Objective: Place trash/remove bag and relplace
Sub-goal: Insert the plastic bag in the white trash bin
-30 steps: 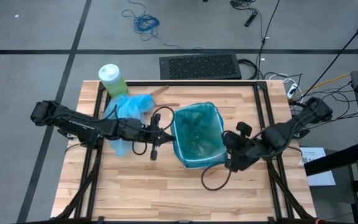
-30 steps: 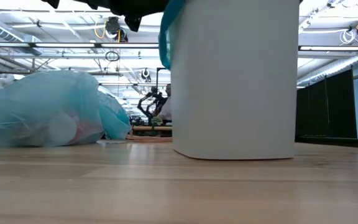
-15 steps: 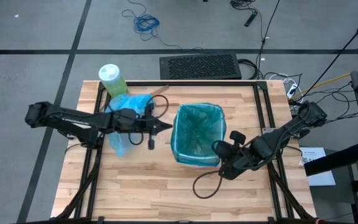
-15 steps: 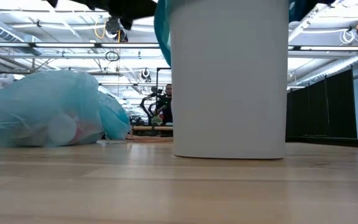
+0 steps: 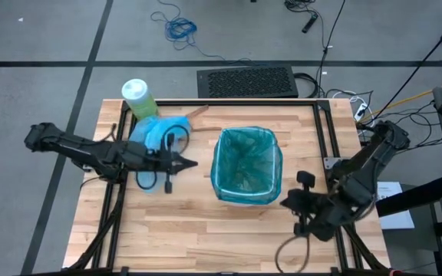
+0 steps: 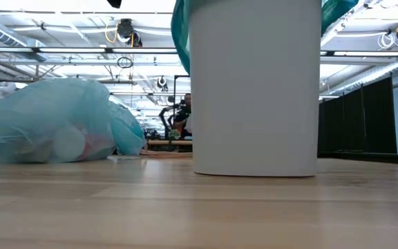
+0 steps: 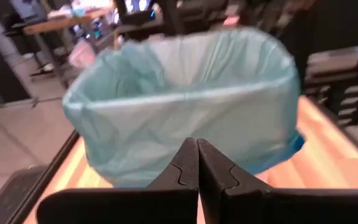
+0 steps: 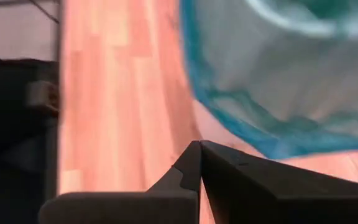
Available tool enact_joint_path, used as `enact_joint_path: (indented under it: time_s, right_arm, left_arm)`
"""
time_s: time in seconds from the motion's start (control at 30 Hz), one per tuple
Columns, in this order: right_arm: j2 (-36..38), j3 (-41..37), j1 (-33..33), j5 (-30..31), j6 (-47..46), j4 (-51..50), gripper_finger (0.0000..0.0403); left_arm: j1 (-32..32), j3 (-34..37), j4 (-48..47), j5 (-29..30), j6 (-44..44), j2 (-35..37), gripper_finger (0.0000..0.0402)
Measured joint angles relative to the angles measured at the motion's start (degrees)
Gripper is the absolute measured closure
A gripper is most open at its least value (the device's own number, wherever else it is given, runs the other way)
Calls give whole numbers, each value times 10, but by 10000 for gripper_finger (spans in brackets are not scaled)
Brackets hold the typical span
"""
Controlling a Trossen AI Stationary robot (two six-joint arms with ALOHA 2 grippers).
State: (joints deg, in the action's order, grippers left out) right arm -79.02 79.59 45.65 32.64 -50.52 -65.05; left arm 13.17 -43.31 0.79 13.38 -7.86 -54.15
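We see filled light-blue bag (image 5: 158, 132) parked far-left on desk (image 5: 206, 230), beside green bottle (image 5: 138, 98). Wastebasket (image 6: 254, 90) mid-desk wears fresh teal liner (image 5: 244, 165). Left hand (image 5: 192, 162), right hand (image 5: 288, 203): both closed, empty, clear of bin; job looks finished.

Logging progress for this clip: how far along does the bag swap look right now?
Nearly finished. Done: the filled light-blue bag lies on the table beside the green bottle, out of the white wastebasket, which now wears a teal-green liner folded over its rim. In hand: nothing; the left claw and right claw are both shut, empty and clear of the basket. Left: nothing obvious.
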Motion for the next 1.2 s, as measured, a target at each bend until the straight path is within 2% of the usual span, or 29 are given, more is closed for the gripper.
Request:
enact_joint_path:
  time_s: [0.13, 0.23, 0.37, 0.63, 0.7, 0.83, 1.0, 1.07, 1.2]
  right_arm:
    - [1, 0, 16, 41, 37, 37, 403]
    - [-3, 0, 8, 78, 47, 36, 403]
    - [-24, 0, -13, 91, 50, 27, 403]
    - [-72, 0, -48, 3, 55, -5, 403]
    - [-61, 7, -45, 18, 16, -51, 403]
    - [-19, 20, -42, 100, -94, -148, 403]
    - [19, 20, -76, 145, -148, -188, 403]
    - [26, 20, -91, 137, -149, -178, 403]
    - [19, -10, -100, 73, -134, -89, 403]
  left_arm:
    - [28, 0, 7, 65, 7, -37, 402]
    - [32, 0, 20, 69, 16, -65, 402]
    - [34, 0, 23, 71, 18, -95, 402]
    - [34, 0, 25, 93, 30, -111, 402]
    - [34, 0, 27, 94, 30, -110, 402]
    - [30, 0, 30, 99, 28, -109, 402]
    - [11, 0, 30, 117, 30, -109, 402]
    - [4, 0, 31, 117, 30, -109, 402]
    - [-1, 1, 32, 117, 31, -109, 402]
